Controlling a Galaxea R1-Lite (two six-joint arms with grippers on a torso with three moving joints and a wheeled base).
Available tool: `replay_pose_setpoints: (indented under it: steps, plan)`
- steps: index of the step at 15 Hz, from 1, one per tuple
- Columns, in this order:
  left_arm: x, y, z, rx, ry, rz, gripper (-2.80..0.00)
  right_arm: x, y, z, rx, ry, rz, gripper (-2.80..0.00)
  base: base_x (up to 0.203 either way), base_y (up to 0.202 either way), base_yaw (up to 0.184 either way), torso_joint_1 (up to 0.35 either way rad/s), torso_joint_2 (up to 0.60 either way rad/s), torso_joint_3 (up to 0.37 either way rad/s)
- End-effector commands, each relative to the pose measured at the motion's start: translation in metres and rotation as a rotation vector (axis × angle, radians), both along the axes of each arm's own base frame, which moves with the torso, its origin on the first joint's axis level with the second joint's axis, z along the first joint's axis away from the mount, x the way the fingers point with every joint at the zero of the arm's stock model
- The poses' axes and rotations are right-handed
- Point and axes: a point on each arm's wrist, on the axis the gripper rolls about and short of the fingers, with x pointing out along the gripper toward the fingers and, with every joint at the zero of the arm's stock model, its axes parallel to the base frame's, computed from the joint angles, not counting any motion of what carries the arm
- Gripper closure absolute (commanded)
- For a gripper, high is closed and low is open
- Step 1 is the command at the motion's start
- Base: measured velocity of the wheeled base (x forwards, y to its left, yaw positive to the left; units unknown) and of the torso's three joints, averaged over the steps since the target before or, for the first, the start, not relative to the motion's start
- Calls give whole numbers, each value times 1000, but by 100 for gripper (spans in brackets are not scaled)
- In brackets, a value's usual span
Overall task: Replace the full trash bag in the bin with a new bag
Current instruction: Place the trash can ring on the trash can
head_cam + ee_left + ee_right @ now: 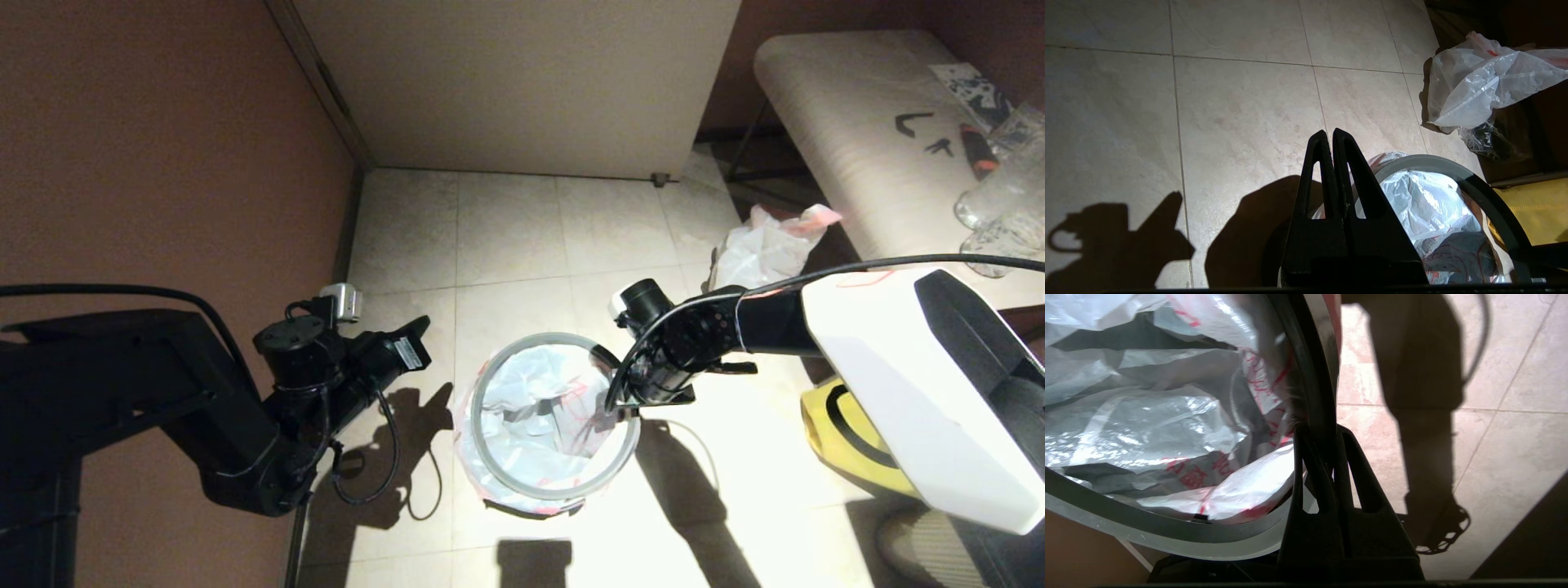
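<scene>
Here the right end effector (624, 400) is pinched on the grey ring (1312, 388) of the bin (555, 490), where the new bag (531, 400) is seated. The ring should be pressed evenly, I judge. The left end effector (1329, 134) is pressed together, idle beside it. The full trash bag (763, 245) lies by the bed.

1 bin (555, 487), lined with 1 bag (531, 392); 1 loose bag (763, 249) on floor upper right; 1 yellow tote (849, 441); 2 claws.

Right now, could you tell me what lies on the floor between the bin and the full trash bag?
In the left wrist view, only bare floor tile separates the bin from the full trash bag.
</scene>
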Motion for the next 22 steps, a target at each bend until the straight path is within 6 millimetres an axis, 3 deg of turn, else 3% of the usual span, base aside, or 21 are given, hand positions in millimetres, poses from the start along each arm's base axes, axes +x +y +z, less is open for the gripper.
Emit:
replay_pose_setpoints:
  steps: [1, 3, 4, 6, 9, 13, 22]
  plan:
    - [0, 0, 0, -4, -4, 0, 0, -7, 5, 13, 19, -22, 11, 0, 0, 0, 0, 0, 0, 0]
    - [0, 0, 0, -4, -5, 0, 0, -17, 12, 32, 70, -75, 28, 0, 0, 0, 0, 0, 0, 0]
    - [0, 0, 0, -4, -5, 0, 0, -23, 15, 30, 71, -65, 43, 0, 0, 0, 0, 0, 0, 0]
    - [0, 0, 0, -4, -5, 0, 0, -29, 20, 15, 48, -28, 57, 0, 0, 0, 0, 0, 0, 0]
    - [0, 0, 0, -4, -4, 0, 0, -21, 23, -10, 22, -8, 47, 0, 0, 0, 0, 0, 0, 0]
    - [1, 0, -1, -3, -4, 0, 0, -10, 19, -25, 0, -21, 14, 0, 0, 0, 0, 0, 0, 0]
    - [1, 0, -3, -2, 4, 0, 0, 0, 15, -7, 4, -90, 6, 0, 0, 0, 0, 0, 0, 0]
